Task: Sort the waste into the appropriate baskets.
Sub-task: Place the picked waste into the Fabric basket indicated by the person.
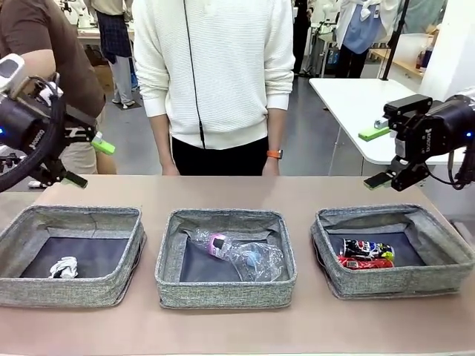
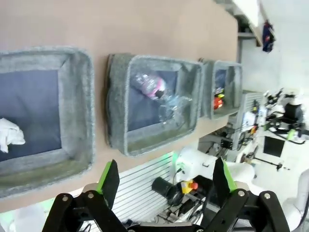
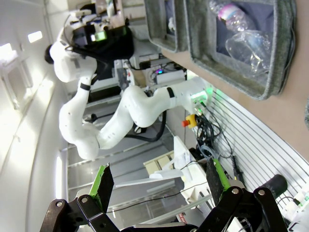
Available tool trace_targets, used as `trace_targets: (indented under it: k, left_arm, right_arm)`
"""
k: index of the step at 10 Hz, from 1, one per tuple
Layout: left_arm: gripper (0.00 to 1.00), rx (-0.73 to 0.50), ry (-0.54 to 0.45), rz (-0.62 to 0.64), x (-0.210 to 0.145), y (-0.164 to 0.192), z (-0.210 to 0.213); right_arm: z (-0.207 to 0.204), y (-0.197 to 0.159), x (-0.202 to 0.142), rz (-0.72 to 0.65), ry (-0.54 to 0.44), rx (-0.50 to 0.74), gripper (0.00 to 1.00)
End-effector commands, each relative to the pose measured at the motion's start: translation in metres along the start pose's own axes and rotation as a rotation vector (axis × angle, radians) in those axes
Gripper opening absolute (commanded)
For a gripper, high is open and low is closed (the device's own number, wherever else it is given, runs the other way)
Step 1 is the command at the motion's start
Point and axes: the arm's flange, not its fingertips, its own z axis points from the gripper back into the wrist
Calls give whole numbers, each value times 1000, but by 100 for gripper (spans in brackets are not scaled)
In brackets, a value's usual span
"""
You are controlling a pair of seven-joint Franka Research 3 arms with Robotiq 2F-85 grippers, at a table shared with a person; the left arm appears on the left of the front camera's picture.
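- Three grey baskets sit in a row on the brown table [image 1: 223, 326]: left basket [image 1: 30, 285], middle basket [image 1: 223, 293], right basket [image 1: 401, 283].
- Crumpled paper ball [image 1: 64, 267] lies in the left one; the pink-labelled bottle [image 1: 217, 245] and crushed bottle [image 1: 256, 259] in the middle; the red can [image 1: 365, 262] and dark can [image 1: 367, 248] in the right.
- Left gripper [image 1: 89, 161] and right gripper [image 1: 377, 156] hang above the table's far corners, jaws apart, holding nothing.
- A person in a white sweater [image 1: 219, 67] stands at the far edge behind the middle basket.
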Motion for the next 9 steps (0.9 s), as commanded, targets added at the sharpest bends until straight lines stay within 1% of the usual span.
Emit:
trace_targets:
  k: [1,2,3,4,5,6,7,8,9]
  left_arm:
    - [100,-65,-70,-30,-6,-14,7]
    - [100,-65,-70,-30,-6,-14,7]
    - [100,-29,-30,-6,-2,-10,7]
    - [100,-619,310,-51,-6,-38,-1]
    - [100,-998,505,-18,1,-33,-5]
    - [100,-1296,599,13,5,-16,-3]
    - [100,-1321,584,62,7,3,-2]
    - [100,-506,119,-95,-10,-41,0]
    - [100,-506,119,-95,-10,-41,0]
  right_arm:
    - [1,7,0,-15,-2,15,100]
    - [1,7,0,-15,-2,15,100]
    - [1,7,0,-15,-2,15,100]
    - [1,7,0,-15,-2,15,100]
    - [1,7,0,-15,-2,15,100]
    - [1,7,0,-15,-2,15,100]
    - [1,7,0,-15,-2,15,100]
    - [1,7,0,-15,-2,15,100]
    - [1,7,0,-15,-2,15,100]
